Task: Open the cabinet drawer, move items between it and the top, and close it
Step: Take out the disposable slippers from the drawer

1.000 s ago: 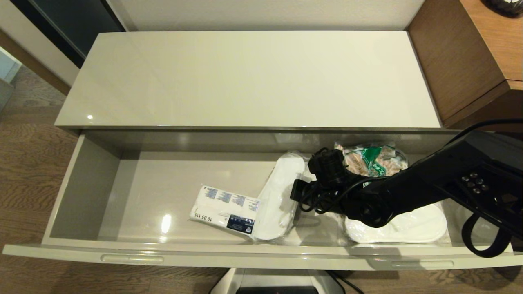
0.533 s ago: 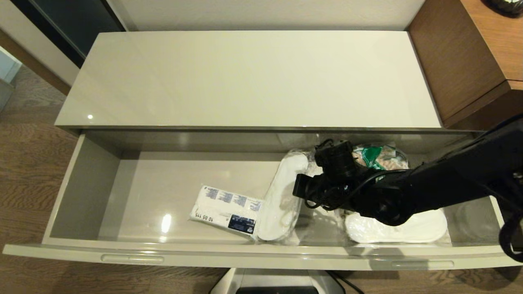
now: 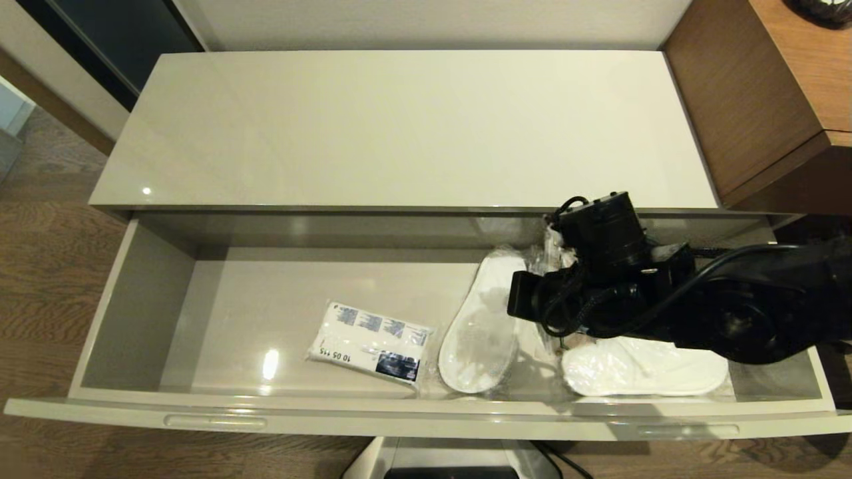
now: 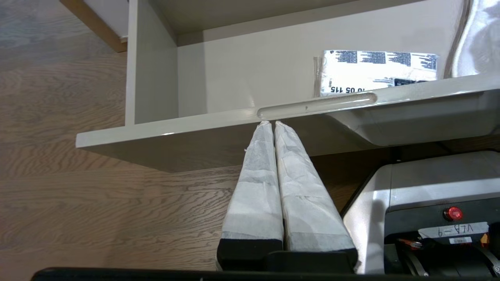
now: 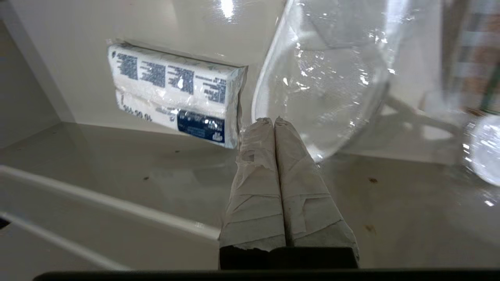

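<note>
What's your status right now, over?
Right gripper shut, empty, inside the open drawer by the wrapped slipper. Left gripper shut, parked below the drawer front. Tissue packet untouched. Nothing blocking.

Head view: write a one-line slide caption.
Right gripper shut, inside open cabinet drawer beside wrapped slipper and tissue packet.

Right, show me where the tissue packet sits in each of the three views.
Head view: tissue packet lies on the drawer floor, left of the wrapped slipper.
Left wrist view: it shows just behind the drawer's front edge, above the slot handle.
Right wrist view: it lies beyond the shut right gripper, beside the slipper.
Shared landmark: the packet's dark label.
</note>
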`<state>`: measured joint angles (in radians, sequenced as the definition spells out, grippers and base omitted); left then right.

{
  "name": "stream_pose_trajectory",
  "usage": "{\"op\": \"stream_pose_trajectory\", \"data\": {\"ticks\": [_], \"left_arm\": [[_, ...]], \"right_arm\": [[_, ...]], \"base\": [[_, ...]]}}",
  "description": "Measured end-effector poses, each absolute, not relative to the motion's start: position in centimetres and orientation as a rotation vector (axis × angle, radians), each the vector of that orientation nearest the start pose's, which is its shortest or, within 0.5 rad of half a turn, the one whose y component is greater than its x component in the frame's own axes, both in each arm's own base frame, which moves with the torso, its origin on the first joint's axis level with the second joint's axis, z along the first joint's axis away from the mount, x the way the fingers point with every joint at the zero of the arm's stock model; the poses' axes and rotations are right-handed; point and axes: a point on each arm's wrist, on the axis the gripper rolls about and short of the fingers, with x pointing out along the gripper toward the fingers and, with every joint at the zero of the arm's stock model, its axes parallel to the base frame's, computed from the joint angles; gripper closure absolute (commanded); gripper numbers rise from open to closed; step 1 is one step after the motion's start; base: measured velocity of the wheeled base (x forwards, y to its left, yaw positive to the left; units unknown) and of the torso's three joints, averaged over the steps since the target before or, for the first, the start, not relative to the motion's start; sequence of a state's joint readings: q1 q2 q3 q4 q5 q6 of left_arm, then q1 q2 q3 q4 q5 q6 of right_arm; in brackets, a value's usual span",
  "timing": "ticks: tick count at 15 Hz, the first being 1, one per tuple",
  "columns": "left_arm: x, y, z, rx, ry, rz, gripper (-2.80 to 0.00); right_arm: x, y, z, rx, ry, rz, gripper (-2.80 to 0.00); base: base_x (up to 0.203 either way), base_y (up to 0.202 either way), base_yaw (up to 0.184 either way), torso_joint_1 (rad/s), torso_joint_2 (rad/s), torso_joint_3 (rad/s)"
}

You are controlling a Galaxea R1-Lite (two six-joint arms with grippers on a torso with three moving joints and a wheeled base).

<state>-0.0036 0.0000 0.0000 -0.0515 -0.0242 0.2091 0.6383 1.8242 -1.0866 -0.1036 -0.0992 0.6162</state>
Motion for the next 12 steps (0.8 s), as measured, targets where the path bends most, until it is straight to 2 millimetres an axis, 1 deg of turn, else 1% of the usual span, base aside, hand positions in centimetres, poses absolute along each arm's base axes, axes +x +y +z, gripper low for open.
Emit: {"op": "stream_pose_trajectory", "data": {"ticks": [3, 6, 8, 12], "left_arm": [[-2.3, 0.0, 8.1, 0.210, -0.054, -0.021, 0.00], [-2.3, 0.0, 8.1, 0.210, -0.054, -0.023, 0.00], [-2.3, 0.0, 8.1, 0.209, -0.054, -0.022, 0.00], [-2.3, 0.0, 8.1, 0.209, -0.054, -0.022, 0.00]], "right_arm": [[26.0, 19.1, 18.4, 0.353, 0.727, 0.318, 0.00], [25.5, 18.7, 19.3, 0.359, 0.713, 0.323, 0.00], [25.5, 18.6, 19.3, 0.358, 0.713, 0.320, 0.00], [26.3, 19.2, 18.3, 0.320, 0.739, 0.300, 0.00]], "base": [[0.000, 0.000, 0.000, 0.000, 0.00, 0.000], [0.000, 0.000, 0.000, 0.000, 0.00, 0.000], [0.000, 0.000, 0.000, 0.000, 0.00, 0.000], [0.000, 0.000, 0.000, 0.000, 0.00, 0.000]]}}
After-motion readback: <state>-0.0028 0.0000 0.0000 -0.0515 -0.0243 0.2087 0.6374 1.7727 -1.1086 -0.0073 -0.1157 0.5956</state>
